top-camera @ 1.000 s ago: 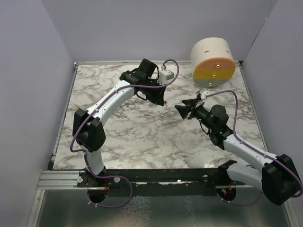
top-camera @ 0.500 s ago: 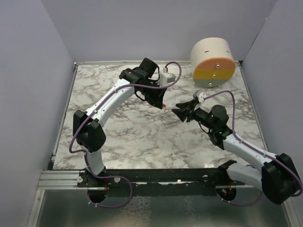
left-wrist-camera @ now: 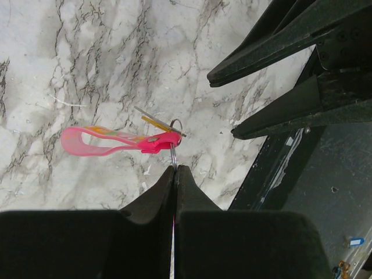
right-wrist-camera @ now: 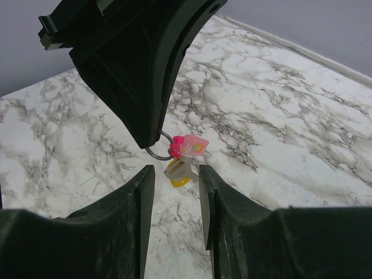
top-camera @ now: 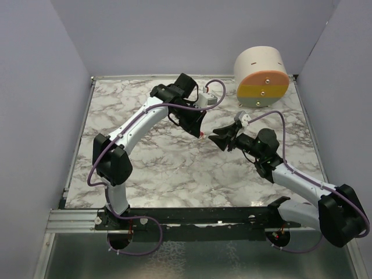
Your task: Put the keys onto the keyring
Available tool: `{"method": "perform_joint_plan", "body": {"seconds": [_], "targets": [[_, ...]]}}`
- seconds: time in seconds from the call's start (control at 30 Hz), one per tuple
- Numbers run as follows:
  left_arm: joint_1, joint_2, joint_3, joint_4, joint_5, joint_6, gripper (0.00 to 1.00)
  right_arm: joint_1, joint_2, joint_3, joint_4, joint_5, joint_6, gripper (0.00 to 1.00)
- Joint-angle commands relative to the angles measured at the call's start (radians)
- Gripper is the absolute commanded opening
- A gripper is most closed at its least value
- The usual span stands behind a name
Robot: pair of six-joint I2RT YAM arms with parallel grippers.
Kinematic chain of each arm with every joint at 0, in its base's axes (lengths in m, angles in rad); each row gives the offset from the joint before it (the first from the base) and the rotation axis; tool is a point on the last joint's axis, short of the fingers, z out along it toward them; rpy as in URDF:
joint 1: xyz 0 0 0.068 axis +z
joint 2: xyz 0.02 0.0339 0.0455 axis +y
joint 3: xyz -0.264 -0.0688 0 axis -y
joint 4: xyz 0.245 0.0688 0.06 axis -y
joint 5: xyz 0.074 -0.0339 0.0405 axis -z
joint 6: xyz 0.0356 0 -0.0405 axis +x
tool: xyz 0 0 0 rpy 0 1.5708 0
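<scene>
Biggest thing first: the marble counter (top-camera: 157, 168) is taking up pretty much the whole top view, and the fat cylinder (top-camera: 261, 75) is lying on its side in the far right corner, well apart from the action. The left arm (top-camera: 139, 119) is reaching out over the middle of the counter and the right arm (top-camera: 290, 174) is coming in from the near right, so the two tips are meeting nose to nose around the center, up off the marble. The left pincer (left-wrist-camera: 175, 168) is pointing down and is clenched tight on the thin wire ring (left-wrist-camera: 173, 154), fingers pressed together with the ring sticking out past the tips. The right pincer (right-wrist-camera: 177, 174) is sitting just beside it with its jaws standing apart, nothing clamped in them as far as I can see. Now the keys: both are dangling from that ring in the air, right under the left fingertips. The long pink strap (left-wrist-camera: 160, 142) is sticking out sideways from the ring in the left wrist view, and the yellow key (right-wrist-camera: 180, 171) is hanging just below the strap, lining up with the gap between the right jaws. I honestly can't tell whether either jaw is touching it.
</scene>
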Motion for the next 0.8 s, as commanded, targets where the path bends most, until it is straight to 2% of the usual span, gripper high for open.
{"method": "perform_joint_plan", "body": {"seconds": [0.0, 0.2, 0.5, 0.77], "targets": [[-0.017, 0.004, 0.026, 0.031, 0.032, -0.034, 0.0, 0.0, 0.005, -0.002, 0.044, -0.012, 0.006, 0.37], [-0.048, -0.002, 0.036, -0.001, 0.067, 0.005, 0.0, -0.001, 0.02, 0.001, 0.057, -0.058, 0.004, 0.37], [-0.053, -0.002, 0.067, -0.126, 0.032, 0.085, 0.0, -0.001, 0.012, 0.008, 0.037, -0.114, -0.015, 0.36], [-0.052, -0.038, 0.045, -0.131, 0.034, 0.11, 0.0, -0.001, 0.025, 0.013, 0.032, -0.211, -0.048, 0.35]]}}
